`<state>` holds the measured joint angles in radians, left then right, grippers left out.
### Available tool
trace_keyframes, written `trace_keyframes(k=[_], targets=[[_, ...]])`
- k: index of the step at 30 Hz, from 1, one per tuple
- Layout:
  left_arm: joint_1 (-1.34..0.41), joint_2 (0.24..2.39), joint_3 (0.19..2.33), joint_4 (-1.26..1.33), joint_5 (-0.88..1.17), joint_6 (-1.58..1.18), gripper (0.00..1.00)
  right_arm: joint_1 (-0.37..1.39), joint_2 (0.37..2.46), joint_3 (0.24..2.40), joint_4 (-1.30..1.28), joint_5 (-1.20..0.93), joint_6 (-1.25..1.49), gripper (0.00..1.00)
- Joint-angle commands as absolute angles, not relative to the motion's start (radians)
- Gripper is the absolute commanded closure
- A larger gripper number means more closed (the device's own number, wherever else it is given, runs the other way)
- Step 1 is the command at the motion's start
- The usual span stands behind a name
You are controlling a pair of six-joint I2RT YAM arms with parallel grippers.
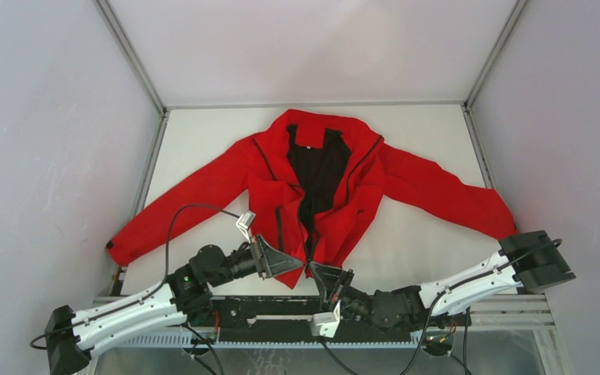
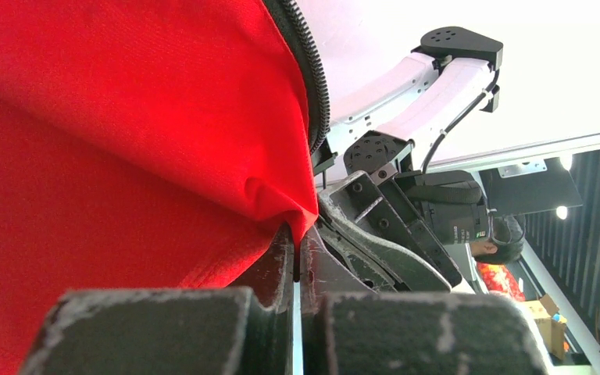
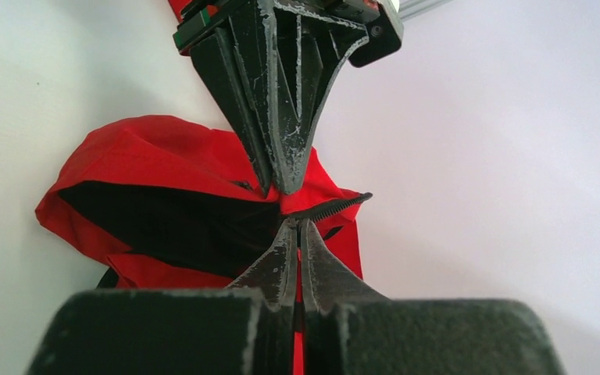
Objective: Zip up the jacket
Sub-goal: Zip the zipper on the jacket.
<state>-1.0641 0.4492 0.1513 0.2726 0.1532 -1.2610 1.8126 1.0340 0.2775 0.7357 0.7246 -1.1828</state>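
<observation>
The red jacket (image 1: 273,168) lies spread on the white table (image 1: 422,242), front open, with black lining (image 1: 319,176) showing between the two panels. My left gripper (image 1: 298,266) is shut on the bottom corner of one front panel; in the left wrist view the red fabric (image 2: 125,141) is pinched at the fingertips (image 2: 285,242), and the zipper teeth (image 2: 312,86) run up that edge. My right gripper (image 1: 314,269) meets it tip to tip. It is shut on the lower end of the other zipper edge (image 3: 336,206), with red cloth between its fingers (image 3: 281,262).
Grey enclosure walls (image 1: 55,141) close in the table on three sides. A metal rail (image 1: 516,312) with the arm bases runs along the near edge. The jacket's sleeves (image 1: 445,191) reach toward both side edges. The left gripper's fingers (image 3: 277,109) are right beside the right gripper's tips.
</observation>
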Motion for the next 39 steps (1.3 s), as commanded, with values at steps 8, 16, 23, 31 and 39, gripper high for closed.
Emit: trace_keyframes(k=[8,16,23,31,39], targets=[[-1.069,0.443,0.148,0.323,0.193,-1.255,1.0,1.75,1.008,0.304,0.8,0.705,-1.112,1.0],[-1.069,0.442,0.153,0.316,0.207,-1.241,1.0,1.719,0.923,0.324,0.687,0.641,-1.018,1.0],[-1.069,0.436,0.16,0.297,0.217,-1.216,1.0,1.691,0.788,0.385,0.428,0.558,-0.867,1.0],[-1.069,0.421,0.179,0.261,0.234,-1.181,1.0,1.622,0.736,0.478,0.211,0.44,-0.695,1.0],[-1.069,0.394,0.208,0.201,0.264,-1.116,1.0,1.516,0.753,0.539,0.134,0.34,-0.571,1.0]])
